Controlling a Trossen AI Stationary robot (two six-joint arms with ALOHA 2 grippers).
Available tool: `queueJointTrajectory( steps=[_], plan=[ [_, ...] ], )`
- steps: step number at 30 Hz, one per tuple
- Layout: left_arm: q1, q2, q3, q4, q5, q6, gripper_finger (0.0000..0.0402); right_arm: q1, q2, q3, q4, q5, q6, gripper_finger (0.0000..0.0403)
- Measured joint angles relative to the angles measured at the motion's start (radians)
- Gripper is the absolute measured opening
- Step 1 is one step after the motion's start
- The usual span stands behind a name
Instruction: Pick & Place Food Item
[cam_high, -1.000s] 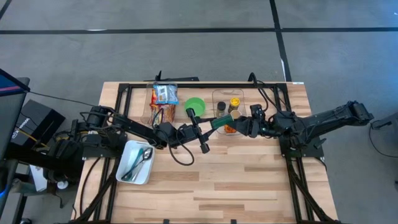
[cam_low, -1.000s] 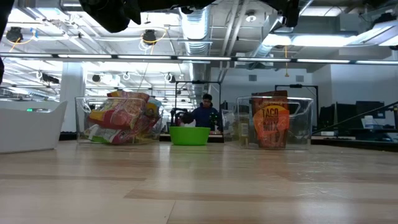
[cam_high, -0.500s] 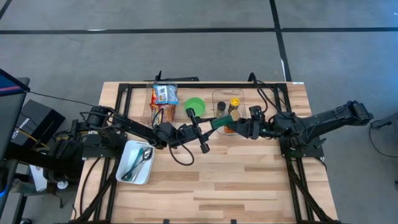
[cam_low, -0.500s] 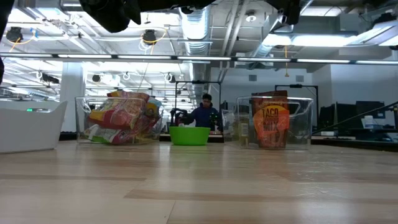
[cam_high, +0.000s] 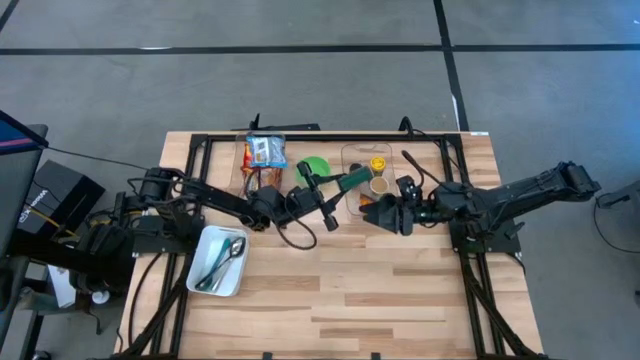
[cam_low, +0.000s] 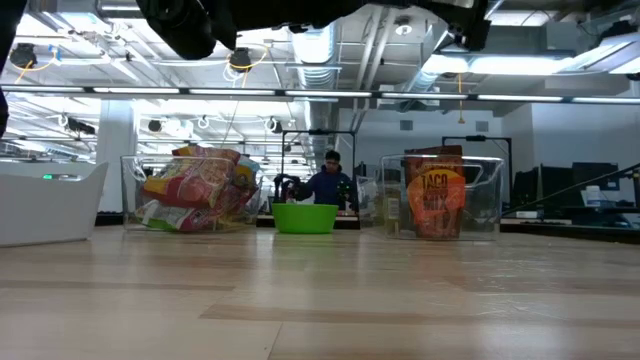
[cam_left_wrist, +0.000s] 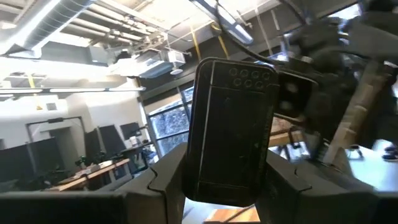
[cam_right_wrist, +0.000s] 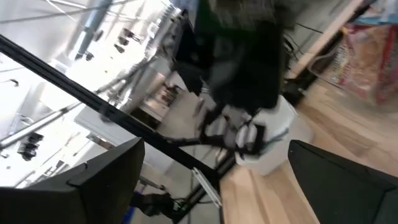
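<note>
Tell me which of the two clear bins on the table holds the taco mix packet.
The clear bin on the right arm's side, right of the green bowl; it holds the upright orange taco mix packet. The other clear bin is stuffed with colourful snack bags.

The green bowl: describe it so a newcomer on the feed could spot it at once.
Start at the far edge of the wooden table, where clear bins stand in a row. The green bowl sits between the snack-bag bin and the clear bin holding the taco mix pouch. It is the only round, bright green, open container there, low and uncovered.
</note>
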Motion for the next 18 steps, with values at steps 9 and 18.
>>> queueJointTrajectory(
  steps=[9,18],
  plan=[
    [0.043,-0.140,0.000,-0.221,-0.050,-0.033,0.0140,-0.011,0.000,0.000,-0.071,0.001,0.000,0.0390],
    [0.078,-0.326,0.000,-0.663,-0.044,-0.204,0.0140,-0.024,0.000,0.000,-0.077,0.030,-0.255,0.0390]
  ],
)
